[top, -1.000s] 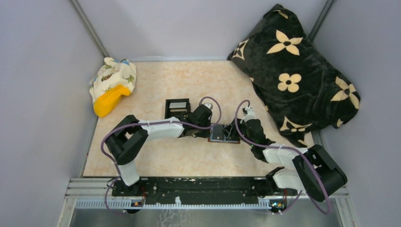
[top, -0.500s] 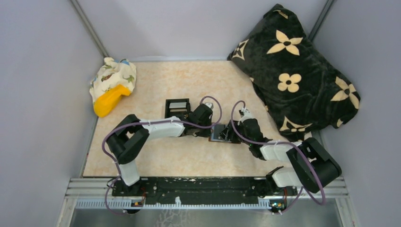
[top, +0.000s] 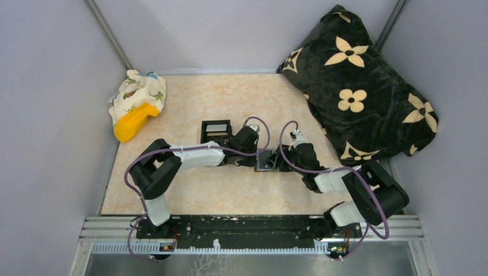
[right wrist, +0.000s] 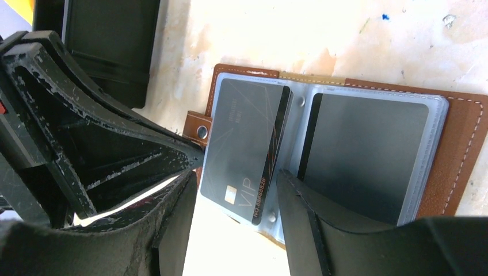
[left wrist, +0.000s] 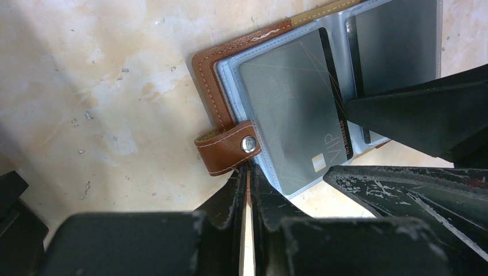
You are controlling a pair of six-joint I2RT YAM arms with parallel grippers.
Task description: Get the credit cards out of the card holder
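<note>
On the table (left wrist: 86,86), the card holder (right wrist: 460,144) is lying open and flat. It is thin, light leather, likely sliding if tugged. The left gripper (left wrist: 248,172) is resting at the snap tab (left wrist: 227,149), jaws all but together, seemingly pinning it. The right gripper (right wrist: 236,184) is straddling the VIP card (right wrist: 244,138), jaws apart — stiff, slick plastic, best pinched at its exposed lower edge.

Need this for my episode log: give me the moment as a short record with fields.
card holder: open flat on the table
cards: two grey, both in clear sleeves
left gripper: shut, tips at the brown tab
right gripper: open, fingers either side of the VIP card
nearby: black tray, flowered blanket
</note>
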